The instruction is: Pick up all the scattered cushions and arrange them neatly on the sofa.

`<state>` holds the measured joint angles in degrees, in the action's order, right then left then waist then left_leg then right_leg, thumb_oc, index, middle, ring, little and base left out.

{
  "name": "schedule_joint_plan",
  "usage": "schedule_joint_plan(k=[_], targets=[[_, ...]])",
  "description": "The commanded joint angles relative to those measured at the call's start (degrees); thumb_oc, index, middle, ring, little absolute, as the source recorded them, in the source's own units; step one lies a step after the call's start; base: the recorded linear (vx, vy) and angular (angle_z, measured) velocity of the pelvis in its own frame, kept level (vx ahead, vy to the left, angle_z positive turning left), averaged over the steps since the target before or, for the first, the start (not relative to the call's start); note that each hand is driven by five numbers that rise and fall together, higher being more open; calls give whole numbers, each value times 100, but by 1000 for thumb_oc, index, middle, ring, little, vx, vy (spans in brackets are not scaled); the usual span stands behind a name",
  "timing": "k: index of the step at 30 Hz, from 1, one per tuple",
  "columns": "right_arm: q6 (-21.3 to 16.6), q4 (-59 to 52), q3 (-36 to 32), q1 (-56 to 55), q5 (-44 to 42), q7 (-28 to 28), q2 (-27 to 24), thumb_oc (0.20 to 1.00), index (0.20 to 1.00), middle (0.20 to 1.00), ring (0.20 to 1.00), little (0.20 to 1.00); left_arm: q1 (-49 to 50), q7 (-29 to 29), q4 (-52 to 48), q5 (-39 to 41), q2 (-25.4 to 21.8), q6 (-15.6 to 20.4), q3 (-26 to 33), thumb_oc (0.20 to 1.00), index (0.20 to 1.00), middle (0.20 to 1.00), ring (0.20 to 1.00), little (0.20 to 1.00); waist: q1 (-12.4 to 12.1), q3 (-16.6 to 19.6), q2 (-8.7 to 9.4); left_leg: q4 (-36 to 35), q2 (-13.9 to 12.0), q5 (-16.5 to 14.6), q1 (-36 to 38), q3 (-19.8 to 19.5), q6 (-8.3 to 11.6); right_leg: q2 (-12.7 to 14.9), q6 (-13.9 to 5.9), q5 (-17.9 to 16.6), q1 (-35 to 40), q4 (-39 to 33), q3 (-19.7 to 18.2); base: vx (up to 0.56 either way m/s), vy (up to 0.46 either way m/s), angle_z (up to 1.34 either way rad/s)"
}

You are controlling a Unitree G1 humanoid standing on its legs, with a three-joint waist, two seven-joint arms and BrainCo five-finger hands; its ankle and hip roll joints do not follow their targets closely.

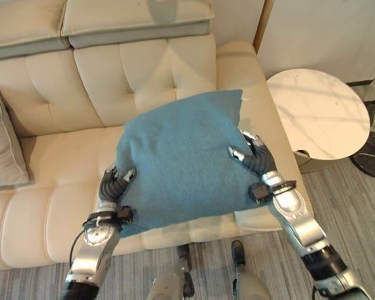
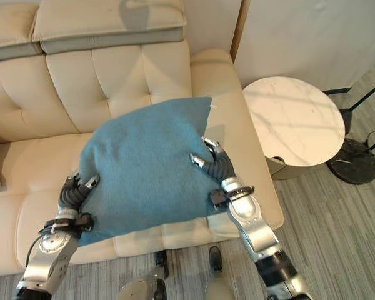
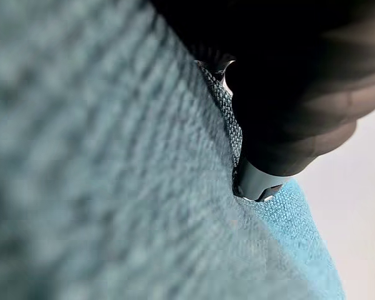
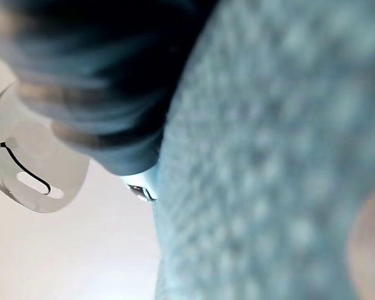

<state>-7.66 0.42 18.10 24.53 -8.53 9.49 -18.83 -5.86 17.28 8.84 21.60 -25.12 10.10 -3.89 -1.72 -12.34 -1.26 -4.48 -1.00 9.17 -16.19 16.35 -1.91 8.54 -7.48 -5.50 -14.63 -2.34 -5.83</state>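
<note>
Soft daylight fills the scene, and branch-like shadows mottle the round side table [image 1: 317, 114] at three o'clock. The sofa [image 1: 144, 69] is evenly lit, without glare. Both wrist views are strongly blurred, the blue cushion [image 3: 100, 162] out of focus.

The blue cushion [image 1: 181, 159], a square pillow of coarse woven fabric, was held tilted above the cream sofa [image 1: 56, 181], one corner pointing toward one o'clock. It hung over the seat's right half, near the armrest. A grey cushion [image 1: 3, 144] leaned upright at nine o'clock, against the sofa's back, well apart from the blue one.
</note>
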Motion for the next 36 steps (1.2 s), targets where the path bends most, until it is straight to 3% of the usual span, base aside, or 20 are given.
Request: schedule_joint_plan(k=[1,2,4,5,10,12,13,14,15,20,26,32,36], targets=[[-1040,-446,197,1500,432,554,648,200,200,200,200,200,-1484,381,-427,-458,-488,1098,-355,200,200,200,200,200,-198,-202,52,574,-5,-849,-193,-423,364,218,-131,342,-97,495,504,-85,14,1],[-1021,355,211,2775,786,1221,789,200,200,200,200,200,-3039,960,359,-549,-722,1280,-735,200,200,200,200,200,-283,-246,-34,444,22,-716,-426,-530,397,227,-151,330,-334,495,549,-71,-7,1],[-1044,648,184,3247,879,1431,791,200,200,200,200,200,-3735,1189,765,-593,-791,1349,-911,200,200,200,200,200,-319,-291,-53,399,23,-630,-544,-574,416,227,-151,297,-463,506,564,-59,-14,22],[-974,1164,176,4000,1128,1884,778,200,200,200,200,200,-4726,1483,1340,-640,-846,1397,-1169,200,200,200,200,200,-371,-358,-99,353,47,-557,-674,-669,471,251,-165,338,-585,544,600,-46,-17,33],[-757,2452,464,5807,1564,2646,540,200,200,200,200,200,-6687,1889,2935,-718,-1184,1312,-1692,200,200,200,200,200,-507,-547,-170,229,84,-355,-1055,-858,561,285,-234,331,-999,618,651,-32,-10,14],[-789,2746,568,6094,1456,2658,515,200,200,200,200,200,-7025,1904,3216,-675,-1211,1305,-1824,200,200,200,200,200,-524,-575,-165,220,91,-329,-1143,-898,566,288,-242,332,-1081,638,656,-18,-15,4],[-751,2998,676,6386,1422,2709,411,341,341,341,341,341,-7252,1897,3424,-589,-1241,1298,-1868,592,592,592,592,592,-544,-615,-162,205,105,-304,-1222,-937,576,296,-246,338,-1159,651,662,-33,-62,10],[-628,3532,1048,6716,1289,2598,177,853,853,853,853,853,-7726,1756,4034,-464,-1261,1133,-2125,1000,1000,1000,1000,1000,-539,-673,-137,210,125,-248,-1386,-974,603,291,-266,313,-1275,661,681,-35,-80,14],[-518,3953,1220,6824,1128,2485,-39,1000,1000,1000,1000,1000,-7964,1575,4440,-342,-1322,1016,-2279,1000,1000,1000,1000,1000,-562,-759,-136,190,146,-185,-1520,-1006,624,303,-279,302,-1371,665,720,-33,-94,16],[-405,4393,1395,6267,482,1822,-372,1000,1000,1000,1000,1000,-7889,1092,5038,-143,-1454,764,-2458,1000,1000,1000,1000,1000,-491,-957,-98,174,175,-86,-1783,-1104,644,278,-276,316,-1569,703,775,-17,-51,28],[-296,4742,1367,5283,-295,1202,-575,1000,1000,1000,1000,1000,-7039,719,5158,101,-1591,582,-2180,1000,1000,1000,1000,1000,-420,-1179,22,224,138,-53,-1863,-1092,663,274,-274,268,-1587,654,812,-21,-14,8],[-319,4287,1042,4391,-482,1063,-634,1000,1000,1000,1000,1000,-5891,686,4643,50,-1730,557,-1683,1000,1000,1000,1000,1000,-402,-1291,106,216,111,-67,-1721,-1070,675,235,-259,247,-1433,576,822,-36,-2,7],[-388,3217,498,3508,-363,1008,-832,1000,1000,1000,1000,1000,-4572,655,3383,32,-1736,733,-1018,1000,1000,1000,1000,1000,-417,-1244,165,228,91,-149,-1437,-1035,659,197,-242,241,-1166,506,819,-33,17,-10]])
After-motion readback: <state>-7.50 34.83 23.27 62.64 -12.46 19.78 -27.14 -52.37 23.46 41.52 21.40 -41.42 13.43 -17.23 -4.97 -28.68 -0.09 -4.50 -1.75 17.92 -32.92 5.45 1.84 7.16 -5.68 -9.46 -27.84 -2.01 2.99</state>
